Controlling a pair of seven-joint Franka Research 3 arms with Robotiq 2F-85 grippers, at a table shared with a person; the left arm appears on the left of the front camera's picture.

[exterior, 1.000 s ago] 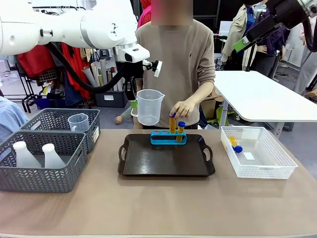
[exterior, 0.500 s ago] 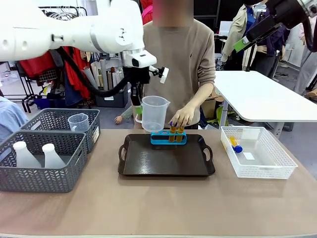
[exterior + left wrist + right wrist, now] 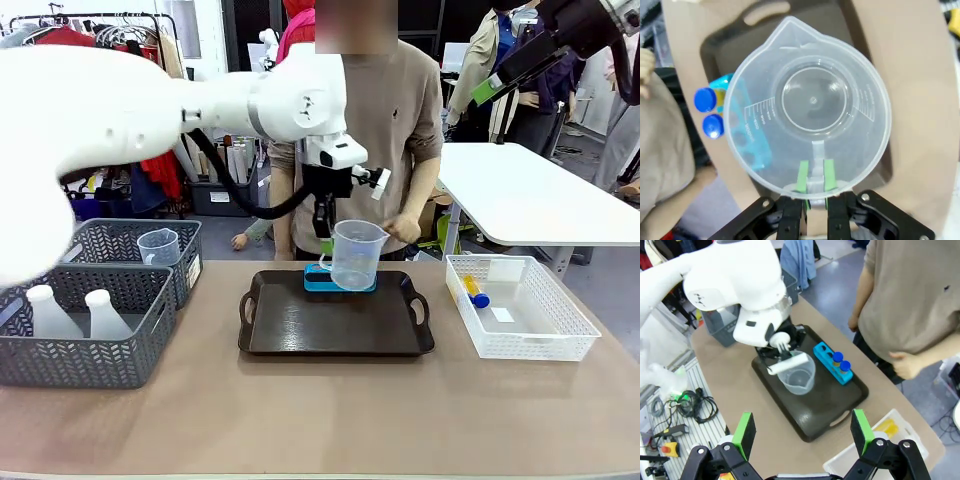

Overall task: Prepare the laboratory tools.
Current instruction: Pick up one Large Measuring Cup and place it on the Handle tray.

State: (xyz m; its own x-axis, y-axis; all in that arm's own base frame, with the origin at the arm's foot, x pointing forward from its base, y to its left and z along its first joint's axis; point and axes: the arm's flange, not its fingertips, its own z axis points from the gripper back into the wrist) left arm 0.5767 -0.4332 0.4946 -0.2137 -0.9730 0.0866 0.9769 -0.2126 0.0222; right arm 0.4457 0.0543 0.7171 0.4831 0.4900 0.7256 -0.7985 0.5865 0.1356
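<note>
My left gripper (image 3: 326, 238) is shut on the handle of the clear measuring beaker (image 3: 357, 255), holding it upright low over the far side of the dark tray (image 3: 300, 325). In the left wrist view the green pads (image 3: 802, 176) pinch the handle and the beaker (image 3: 812, 105) is empty. Two blue-capped tubes (image 3: 705, 100) stand in the blue rack (image 3: 751, 150) beside it, also visible from the right wrist view as tubes (image 3: 841, 361). High above the table, my right gripper (image 3: 803, 432) is open and empty. Two white flasks (image 3: 50, 310) sit in the near grey basket.
The person stands behind the tray, one hand (image 3: 405, 230) drawn back near their body. A white basket (image 3: 560, 345) at the right holds another blue-capped tube (image 3: 475, 292). Grey baskets (image 3: 90, 365) at the left hold a second beaker (image 3: 158, 245).
My left arm has swung right and down, carrying the beaker a short way over the tray. The person set the second tube in the rack and pulled the hand away.
</note>
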